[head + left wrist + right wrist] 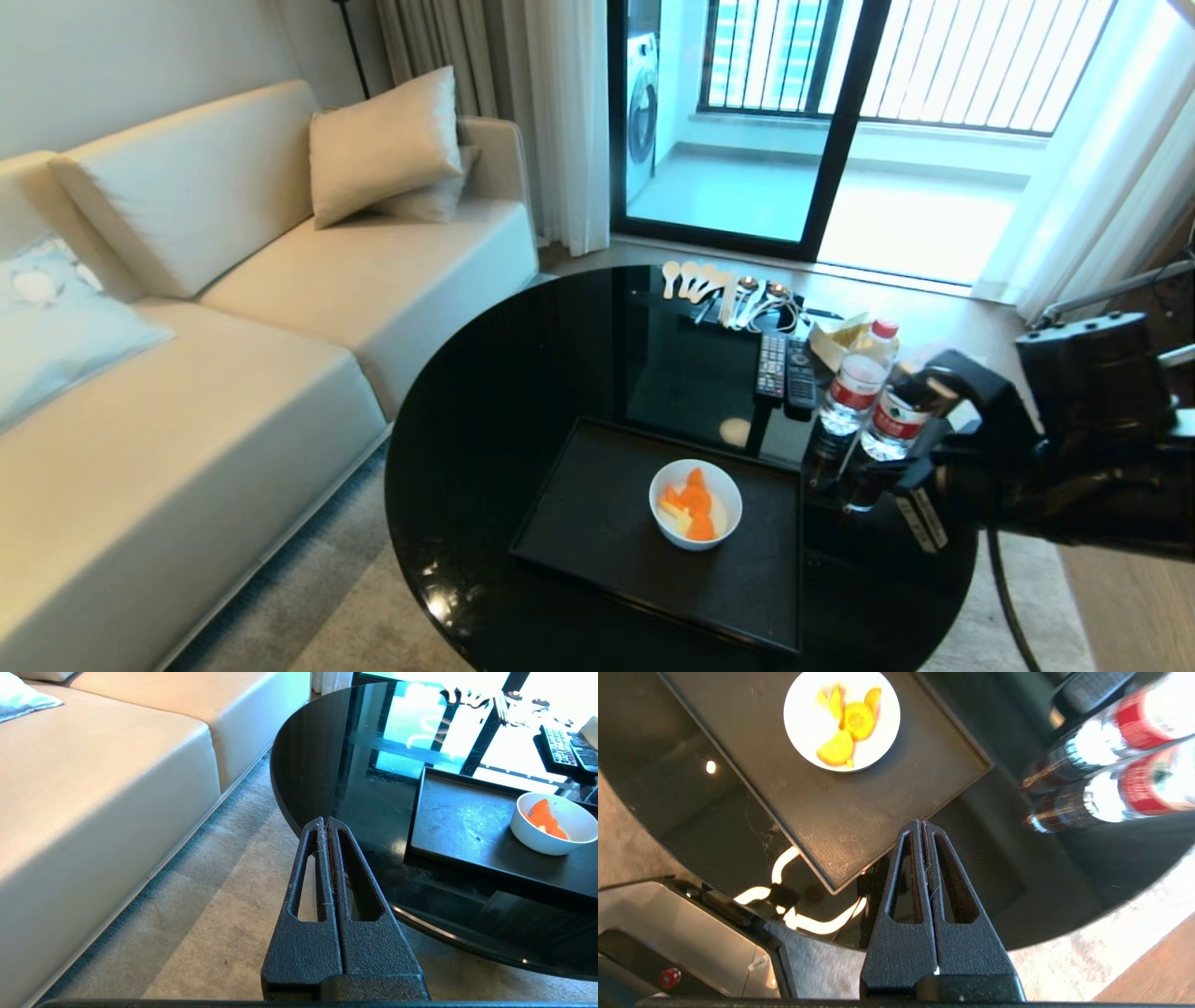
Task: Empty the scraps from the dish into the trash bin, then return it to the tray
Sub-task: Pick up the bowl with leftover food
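I see the white glossy bowl (695, 504), holding orange slices (695, 499), on the tray (597, 523). Right gripper (922, 823) clenched empty beside the tray; left gripper (324, 820) clenched too. Bottle (854, 378) labels unreadable.

Legible text: none; the two water bottles (866, 390) on the tabletop (523, 392) carry red-and-white labels with print too small to read, and the remote controls' (784, 369) button markings cannot be made out.
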You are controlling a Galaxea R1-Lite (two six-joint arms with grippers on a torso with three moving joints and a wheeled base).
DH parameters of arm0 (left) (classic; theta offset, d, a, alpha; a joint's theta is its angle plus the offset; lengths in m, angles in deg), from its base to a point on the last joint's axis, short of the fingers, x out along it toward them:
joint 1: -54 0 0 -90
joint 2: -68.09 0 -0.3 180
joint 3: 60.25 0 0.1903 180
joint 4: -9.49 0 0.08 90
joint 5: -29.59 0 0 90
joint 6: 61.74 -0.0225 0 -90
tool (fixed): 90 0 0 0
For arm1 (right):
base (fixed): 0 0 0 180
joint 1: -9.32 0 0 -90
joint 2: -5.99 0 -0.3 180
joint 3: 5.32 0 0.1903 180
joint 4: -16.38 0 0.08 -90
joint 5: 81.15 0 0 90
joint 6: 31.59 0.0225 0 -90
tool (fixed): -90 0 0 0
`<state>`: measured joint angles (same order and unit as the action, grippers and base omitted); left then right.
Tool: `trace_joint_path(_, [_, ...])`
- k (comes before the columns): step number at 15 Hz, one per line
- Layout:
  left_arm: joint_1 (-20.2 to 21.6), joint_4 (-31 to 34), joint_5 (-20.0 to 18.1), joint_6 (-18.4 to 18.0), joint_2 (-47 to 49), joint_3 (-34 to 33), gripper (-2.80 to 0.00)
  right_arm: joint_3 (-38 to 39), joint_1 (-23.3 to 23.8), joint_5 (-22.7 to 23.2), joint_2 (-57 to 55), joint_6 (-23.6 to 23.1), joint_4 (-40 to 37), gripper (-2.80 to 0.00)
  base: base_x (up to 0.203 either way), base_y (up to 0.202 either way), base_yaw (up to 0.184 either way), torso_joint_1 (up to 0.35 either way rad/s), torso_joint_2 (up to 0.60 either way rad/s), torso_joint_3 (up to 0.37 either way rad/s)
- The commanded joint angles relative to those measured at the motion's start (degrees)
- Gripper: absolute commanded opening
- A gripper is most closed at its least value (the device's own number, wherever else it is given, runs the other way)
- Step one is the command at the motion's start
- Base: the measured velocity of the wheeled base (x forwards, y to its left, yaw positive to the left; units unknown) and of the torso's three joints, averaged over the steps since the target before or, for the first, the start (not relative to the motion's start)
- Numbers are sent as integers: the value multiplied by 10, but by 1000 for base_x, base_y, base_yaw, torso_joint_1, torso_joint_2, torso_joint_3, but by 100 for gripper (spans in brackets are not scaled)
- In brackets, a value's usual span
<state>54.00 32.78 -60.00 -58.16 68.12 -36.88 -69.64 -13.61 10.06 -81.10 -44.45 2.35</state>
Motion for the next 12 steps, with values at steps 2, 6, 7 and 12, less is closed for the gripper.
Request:
trace_joint_path(2, [0,0,0,0,0,0,-280,-77,-12,0,-106,32,-12,-280,0,0,0,0,0,0])
trace_joint_path(6, [0,0,0,0,0,0,-280,-234,-36,-1,-173,182,-175,0,0,0,0,0,0,0])
trace_joint_path(7, [0,0,0,0,0,0,-280,-261,-42,-5,-186,233,-222,0,0,0,0,0,0,0])
trace_joint_path(12, [0,0,0,0,0,0,-280,-338,-102,-71,-253,359,-326,0,0,0,0,0,0,0])
